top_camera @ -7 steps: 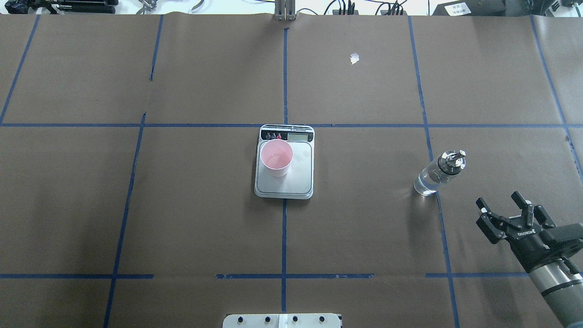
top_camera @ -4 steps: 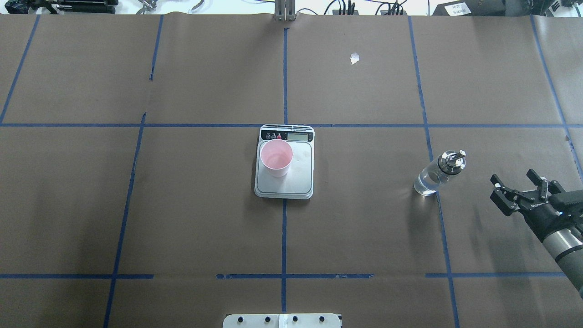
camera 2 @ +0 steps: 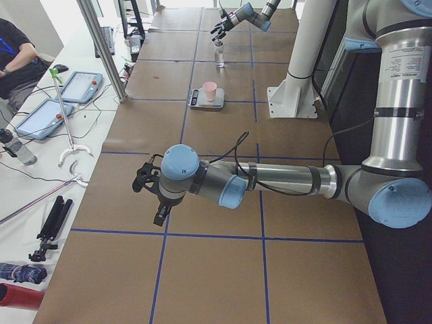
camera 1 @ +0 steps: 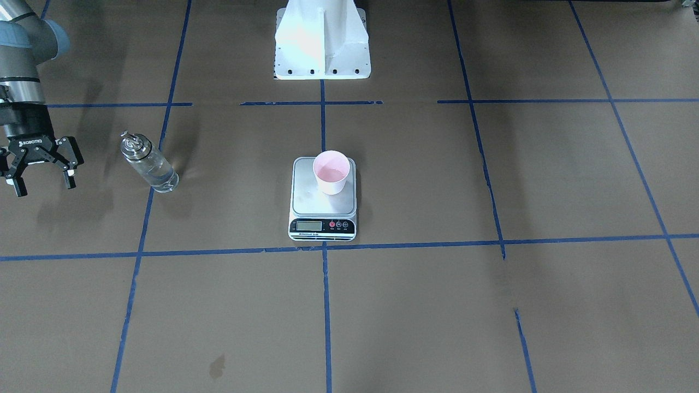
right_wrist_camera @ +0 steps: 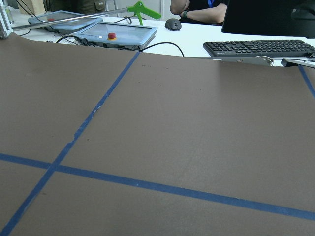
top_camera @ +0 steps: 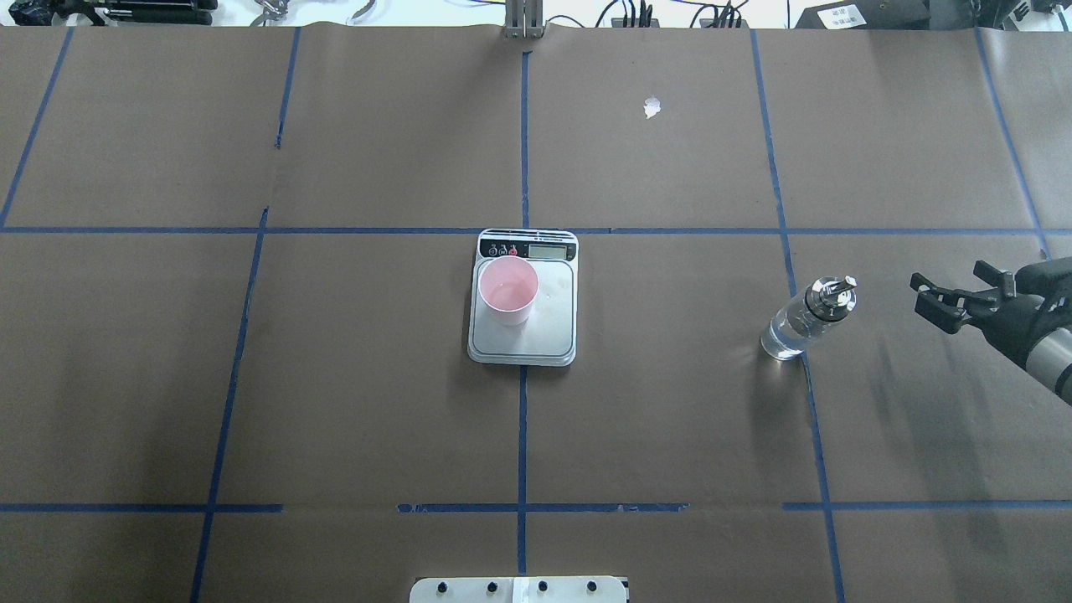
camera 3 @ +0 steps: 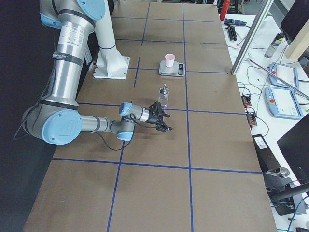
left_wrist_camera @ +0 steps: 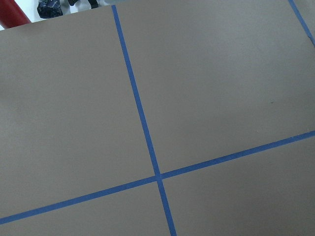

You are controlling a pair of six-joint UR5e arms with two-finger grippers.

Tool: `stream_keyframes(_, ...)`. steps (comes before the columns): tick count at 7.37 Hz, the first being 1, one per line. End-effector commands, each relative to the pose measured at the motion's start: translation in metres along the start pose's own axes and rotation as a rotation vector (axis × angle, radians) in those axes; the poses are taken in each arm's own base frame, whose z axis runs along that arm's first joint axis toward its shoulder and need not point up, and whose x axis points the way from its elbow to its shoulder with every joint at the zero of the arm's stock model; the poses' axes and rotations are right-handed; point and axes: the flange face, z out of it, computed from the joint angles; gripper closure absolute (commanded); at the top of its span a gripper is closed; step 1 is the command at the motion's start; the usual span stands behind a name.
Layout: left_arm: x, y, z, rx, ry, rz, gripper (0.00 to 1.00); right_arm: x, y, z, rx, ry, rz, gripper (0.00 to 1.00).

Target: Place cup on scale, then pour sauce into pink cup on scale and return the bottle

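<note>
The right gripper [top_camera: 955,295], marked ROBOTIQ, hangs spread and empty at the bottle's [top_camera: 802,322] 3 o'clock in the overhead view. The bottle stands upright, well apart from the scale [top_camera: 553,331], also at its 3 o'clock. The cup [top_camera: 507,291] sits on the scale. The glass is probably stiff, slick and breakable, so the mid-body below the collar suits a grasp. The left gripper hangs empty over the table.

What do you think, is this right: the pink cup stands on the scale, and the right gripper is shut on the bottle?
Not quite. The pink cup stands on the scale, but the right gripper is open and apart from the bottle, which stands free on the table. The exterior front-facing view shows the gap between them.
</note>
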Motion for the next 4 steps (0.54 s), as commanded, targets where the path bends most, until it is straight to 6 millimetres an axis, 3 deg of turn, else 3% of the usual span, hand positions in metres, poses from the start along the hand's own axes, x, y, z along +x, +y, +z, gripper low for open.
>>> stream_keyframes(1, 0.001, 0.0, -0.001, 0.002, 0.0, 0.002, 0.0, 0.038, -0.044, 0.008, -0.15, -0.025, -0.024, 0.0)
stream_keyframes(3, 0.0, 0.0, 0.0, 0.001, 0.0, 0.001, 0.0, 0.092, -0.097, 0.004, -0.325, -0.048, -0.027, 0.0)
stream_keyframes(4, 0.001, 0.0, -0.001, 0.003, 0.0, 0.006, 0.0, 0.118, -0.114, -0.001, -0.391, -0.035, -0.033, 0.0)
